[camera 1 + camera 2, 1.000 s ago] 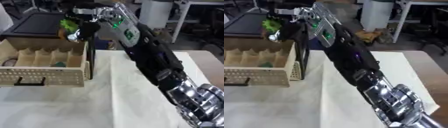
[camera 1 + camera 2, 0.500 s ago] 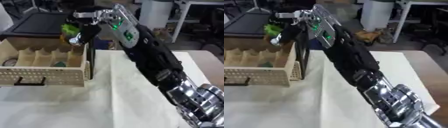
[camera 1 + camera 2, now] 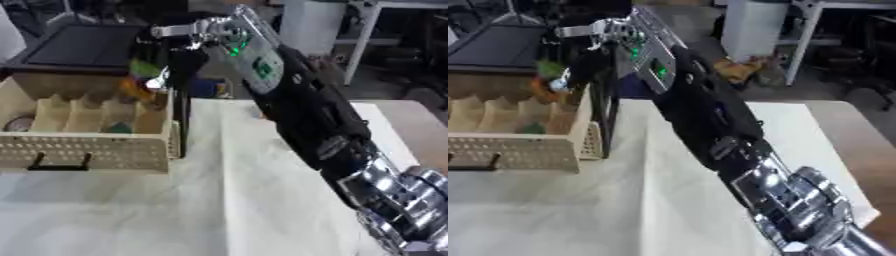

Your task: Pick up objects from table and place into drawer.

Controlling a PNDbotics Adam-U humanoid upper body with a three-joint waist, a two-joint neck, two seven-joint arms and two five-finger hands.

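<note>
Though blurred, no legible writing.

A lab or workshop: a cloth-covered table [image 3: 219, 200], metal bench legs [image 3: 363, 30] behind, a white bin [image 3: 750, 22], bare floor.

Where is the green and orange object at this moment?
The green and orange object is dropping from the right hand, over the rightmost compartment of the open drawer, at the upper left of the left eye view.
</note>
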